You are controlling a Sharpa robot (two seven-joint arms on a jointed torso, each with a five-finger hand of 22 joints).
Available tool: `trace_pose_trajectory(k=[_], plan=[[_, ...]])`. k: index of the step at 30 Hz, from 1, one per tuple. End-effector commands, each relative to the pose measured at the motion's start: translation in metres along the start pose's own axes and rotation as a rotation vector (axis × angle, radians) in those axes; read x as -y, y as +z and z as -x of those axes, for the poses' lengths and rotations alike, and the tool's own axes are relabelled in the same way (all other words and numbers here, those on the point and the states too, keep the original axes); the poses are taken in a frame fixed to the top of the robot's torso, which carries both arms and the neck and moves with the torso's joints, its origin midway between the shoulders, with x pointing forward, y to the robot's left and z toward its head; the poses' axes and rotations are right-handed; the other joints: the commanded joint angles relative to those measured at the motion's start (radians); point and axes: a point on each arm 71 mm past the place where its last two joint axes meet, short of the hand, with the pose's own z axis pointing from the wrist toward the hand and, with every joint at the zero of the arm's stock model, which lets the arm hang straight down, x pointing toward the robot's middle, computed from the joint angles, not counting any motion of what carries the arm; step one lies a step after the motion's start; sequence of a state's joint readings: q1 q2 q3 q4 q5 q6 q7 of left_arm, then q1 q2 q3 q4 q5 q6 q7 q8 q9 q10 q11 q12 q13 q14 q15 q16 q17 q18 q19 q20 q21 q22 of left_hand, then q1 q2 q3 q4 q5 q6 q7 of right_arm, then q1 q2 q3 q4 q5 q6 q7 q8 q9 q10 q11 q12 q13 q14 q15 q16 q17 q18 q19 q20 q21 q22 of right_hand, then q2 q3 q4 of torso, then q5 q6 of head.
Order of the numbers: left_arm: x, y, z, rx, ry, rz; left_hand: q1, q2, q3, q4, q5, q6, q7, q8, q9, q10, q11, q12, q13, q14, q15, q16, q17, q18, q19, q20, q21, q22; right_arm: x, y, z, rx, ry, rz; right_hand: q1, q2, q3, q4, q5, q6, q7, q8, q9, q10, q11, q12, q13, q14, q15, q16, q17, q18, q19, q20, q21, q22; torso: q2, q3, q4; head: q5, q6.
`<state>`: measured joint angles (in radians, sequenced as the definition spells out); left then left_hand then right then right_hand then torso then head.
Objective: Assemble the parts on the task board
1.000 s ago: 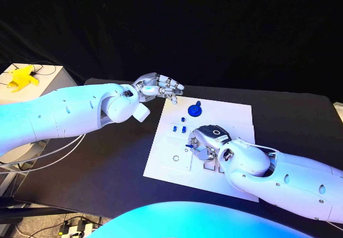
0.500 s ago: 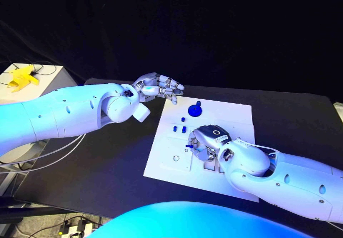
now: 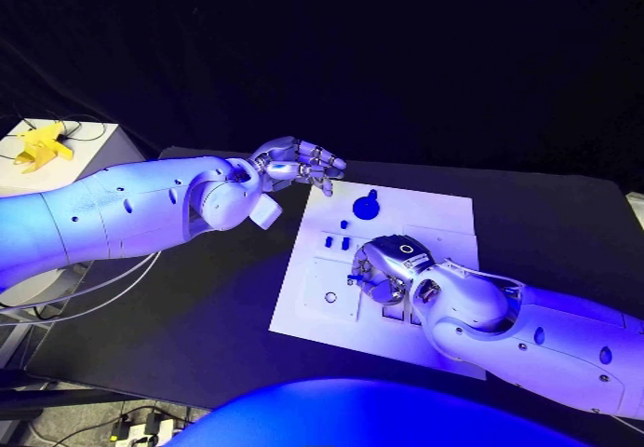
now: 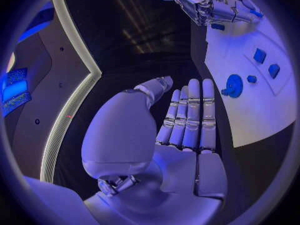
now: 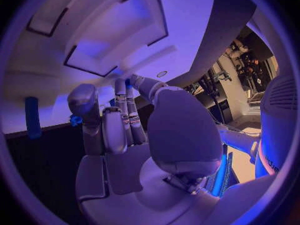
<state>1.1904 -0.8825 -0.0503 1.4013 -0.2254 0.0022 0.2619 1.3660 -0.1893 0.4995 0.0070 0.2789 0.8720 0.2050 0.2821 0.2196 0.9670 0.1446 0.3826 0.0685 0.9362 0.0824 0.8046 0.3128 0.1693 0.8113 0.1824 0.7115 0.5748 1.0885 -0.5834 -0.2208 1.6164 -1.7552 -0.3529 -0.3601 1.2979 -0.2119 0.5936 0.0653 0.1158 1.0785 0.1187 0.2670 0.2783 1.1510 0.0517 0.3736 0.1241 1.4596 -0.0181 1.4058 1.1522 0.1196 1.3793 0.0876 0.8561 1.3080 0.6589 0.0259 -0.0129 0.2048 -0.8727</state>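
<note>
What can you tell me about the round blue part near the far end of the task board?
The round blue part is a flat disc with a small stub sticking out of its far side and a paler spot at its centre; it looks like plastic. It lies on the white task board near the far edge, a short way from the left hand, which hovers open beside the board's far left corner. Nothing touches it. The left wrist view shows it as a disc with a short handle.
</note>
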Motion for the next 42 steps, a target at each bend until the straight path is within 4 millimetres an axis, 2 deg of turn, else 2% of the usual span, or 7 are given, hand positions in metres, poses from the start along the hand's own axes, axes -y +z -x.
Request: trace_pose_trajectory(k=[1, 5, 12, 18, 19, 37, 42], plan=[[0.0010, 0.0006, -0.0021, -0.014, -0.003, -0.007, 0.000, 0.009, -0.003, 0.003, 0.000, 0.000, 0.007, -0.006, -0.001, 0.000, 0.005, -0.005, 0.001, 0.002, 0.004, -0.005, 0.001, 0.010, -0.002, 0.002, -0.005, 0.001, -0.0013, -0.0007, -0.0024, -0.005, 0.004, 0.022, -0.001, 0.013, 0.000, 0.007, -0.004, 0.007, -0.002, 0.004, 0.002, 0.008, 0.001, 0.005, 0.002, 0.008, -0.001, 0.006, 0.007, -0.010, 0.008, 0.000, 0.005, 0.110, 0.000, 0.0000, -0.0002, 0.000, 0.000], [0.0010, 0.0006, -0.0022, -0.014, -0.003, -0.007, -0.001, 0.010, -0.003, 0.005, 0.000, 0.000, 0.007, -0.006, -0.001, 0.000, 0.005, -0.005, 0.001, 0.002, 0.005, -0.006, 0.002, 0.010, -0.002, 0.002, -0.006, 0.001, -0.0014, -0.0009, -0.0017, 0.005, 0.008, 0.026, -0.009, 0.014, -0.003, 0.019, -0.011, 0.010, -0.005, 0.007, 0.004, 0.014, -0.002, 0.006, 0.003, 0.015, -0.003, 0.013, 0.026, -0.012, 0.014, -0.003, 0.014, 0.113, 0.000, 0.0000, -0.0002, 0.000, 0.000], [0.0009, 0.0005, -0.0021, -0.014, -0.004, -0.005, -0.003, 0.011, -0.003, 0.007, 0.000, 0.000, 0.007, -0.006, -0.002, 0.000, 0.006, -0.005, 0.001, 0.002, 0.005, -0.006, 0.002, 0.010, -0.002, 0.002, -0.006, 0.001, -0.0028, -0.0023, 0.0000, 0.024, 0.027, 0.042, -0.031, 0.008, -0.011, 0.057, -0.050, 0.008, -0.008, 0.010, 0.004, 0.020, -0.003, 0.002, 0.005, 0.021, -0.006, 0.016, 0.035, -0.014, 0.022, -0.006, 0.024, 0.115, 0.000, 0.0003, 0.0003, 0.001, 0.000], [0.0007, 0.0005, -0.0021, -0.015, -0.004, -0.003, -0.004, 0.012, -0.004, 0.008, 0.000, 0.000, 0.007, -0.007, -0.002, -0.001, 0.006, -0.005, 0.001, 0.002, 0.005, -0.006, 0.002, 0.010, -0.002, 0.002, -0.007, 0.001, -0.0046, -0.0046, 0.0011, 0.028, 0.053, 0.058, -0.042, 0.006, -0.014, 0.077, -0.054, 0.007, -0.007, 0.010, 0.004, 0.022, -0.003, 0.000, 0.006, 0.022, -0.006, 0.016, 0.038, -0.015, 0.024, -0.007, 0.027, 0.116, 0.000, 0.0002, 0.0001, 0.002, 0.000], [0.0007, 0.0005, -0.0021, -0.015, -0.004, -0.003, -0.004, 0.012, -0.004, 0.008, 0.000, 0.000, 0.007, -0.007, -0.002, -0.001, 0.006, -0.005, 0.001, 0.002, 0.005, -0.006, 0.002, 0.010, -0.002, 0.002, -0.007, 0.001, -0.0048, -0.0050, 0.0013, 0.028, 0.058, 0.061, -0.048, 0.008, -0.016, 0.090, -0.054, 0.006, -0.007, 0.010, 0.004, 0.023, -0.003, -0.001, 0.007, 0.023, -0.005, 0.016, 0.040, -0.015, 0.025, -0.007, 0.027, 0.116, 0.000, -0.0001, 0.0000, 0.002, 0.000], [0.0006, 0.0000, -0.0020, -0.015, -0.004, -0.001, -0.005, 0.012, -0.004, 0.009, 0.000, -0.001, 0.007, -0.007, -0.002, -0.001, 0.006, -0.006, 0.001, 0.002, 0.005, -0.006, 0.002, 0.010, -0.002, 0.003, -0.007, 0.000, -0.0004, -0.0084, 0.0059, 0.018, 0.122, 0.069, -0.058, 0.011, -0.020, 0.118, -0.056, 0.006, -0.007, 0.011, 0.004, 0.027, -0.003, -0.002, 0.009, 0.026, -0.006, 0.019, 0.050, -0.017, 0.031, -0.007, 0.040, 0.119, 0.000, -0.0002, -0.0003, 0.004, 0.000], [0.0006, -0.0003, -0.0019, -0.014, -0.004, 0.000, -0.005, 0.012, -0.004, 0.009, 0.000, -0.001, 0.007, -0.007, -0.002, -0.001, 0.006, -0.006, 0.001, 0.002, 0.005, -0.006, 0.002, 0.010, -0.002, 0.003, -0.007, 0.000, 0.0018, -0.0076, 0.0059, 0.013, 0.123, 0.063, -0.035, 0.010, -0.015, 0.113, -0.054, 0.004, -0.010, 0.013, 0.005, 0.027, -0.006, -0.004, 0.010, 0.027, -0.008, 0.018, 0.051, -0.017, 0.032, -0.008, 0.037, 0.119, 0.000, -0.0010, -0.0001, 0.004, 0.000]])
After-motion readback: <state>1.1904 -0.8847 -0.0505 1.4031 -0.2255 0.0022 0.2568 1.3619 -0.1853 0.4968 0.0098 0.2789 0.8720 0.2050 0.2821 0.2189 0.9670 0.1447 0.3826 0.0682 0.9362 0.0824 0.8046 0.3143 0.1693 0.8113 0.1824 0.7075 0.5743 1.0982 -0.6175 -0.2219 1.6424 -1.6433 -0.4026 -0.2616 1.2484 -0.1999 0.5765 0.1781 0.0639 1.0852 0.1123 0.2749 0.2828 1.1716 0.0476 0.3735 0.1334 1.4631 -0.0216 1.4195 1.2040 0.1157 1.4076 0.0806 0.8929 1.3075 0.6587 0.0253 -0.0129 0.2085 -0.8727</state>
